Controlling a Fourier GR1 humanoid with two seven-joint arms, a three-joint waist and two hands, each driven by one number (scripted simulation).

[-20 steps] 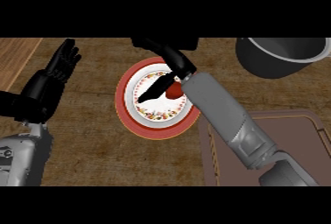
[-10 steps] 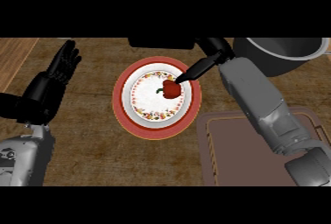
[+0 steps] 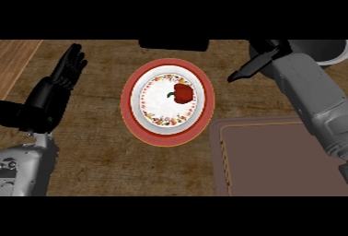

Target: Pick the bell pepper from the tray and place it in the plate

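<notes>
now the right hand (image 3: 253,67) hangs over the worktop (image 3: 102,152) w/ fingers relaxed, holding nothing, just right of the plate (image 3: 167,101) and apart from it. the bell pepper (image 3: 182,92) lies on the plate's upper right part. the tray (image 3: 279,159) sits at lower right, near the plate. left hand (image 3: 58,87) rests released at the left edge, fingers up.

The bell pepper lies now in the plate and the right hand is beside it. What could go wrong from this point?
1. The bell pepper lies on its side toward the right of the plate; a bump might roll it off.
2. The right hand hangs close to the plate's right rim and could clip it.
3. The dark pot stands right behind that hand; a careless move may strike it.
</notes>
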